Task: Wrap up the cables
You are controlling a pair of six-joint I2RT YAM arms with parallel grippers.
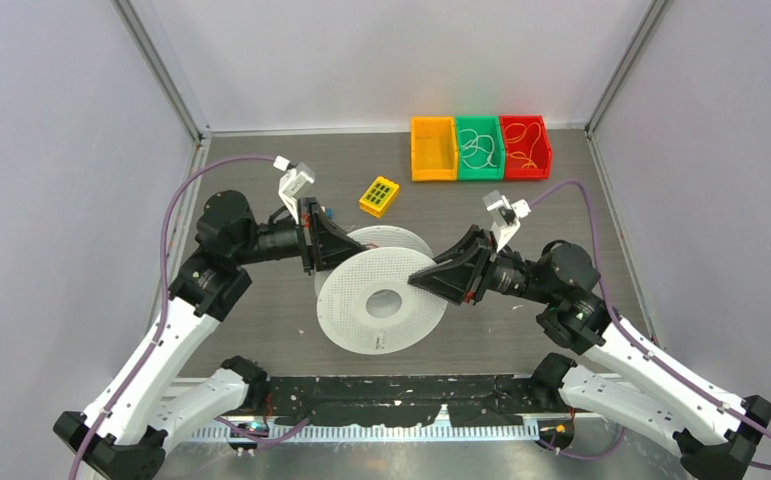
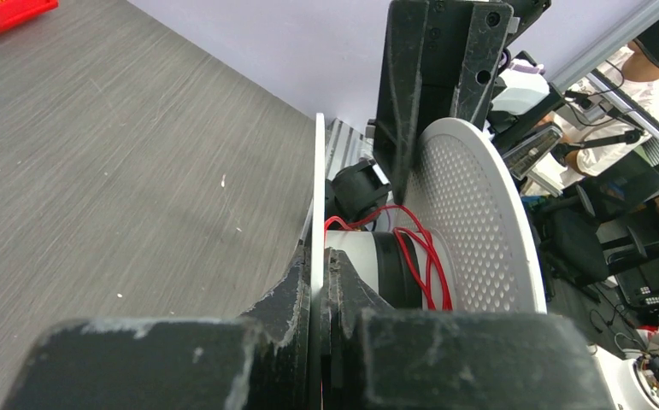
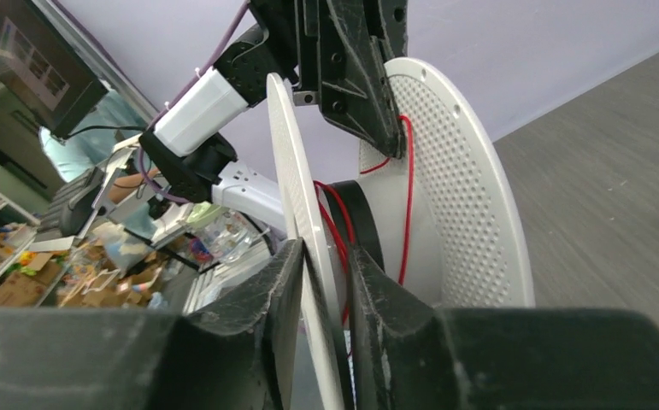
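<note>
A white spool [image 1: 381, 300] with two perforated flanges is tilted in the air above the table's middle, held between both grippers. The cable, a thin red wire [image 2: 420, 265], is looped loosely round the spool's hub between the flanges; it also shows in the right wrist view [image 3: 408, 196]. My left gripper [image 1: 323, 262] is shut on the edge of one flange [image 2: 319, 196], its fingertips [image 2: 296, 278] pinching it. My right gripper [image 1: 429, 277] is closing on the rim of the other flange [image 3: 296, 171]. Each gripper shows in the other's wrist view, at the opposite flange. The wire's ends are hidden.
Orange [image 1: 433, 148], green [image 1: 480, 147] and red [image 1: 525, 146] bins stand at the back right, the green and red ones holding thin wires. A small yellow block [image 1: 379, 196] lies behind the spool. A black strip [image 1: 401, 405] runs along the near edge.
</note>
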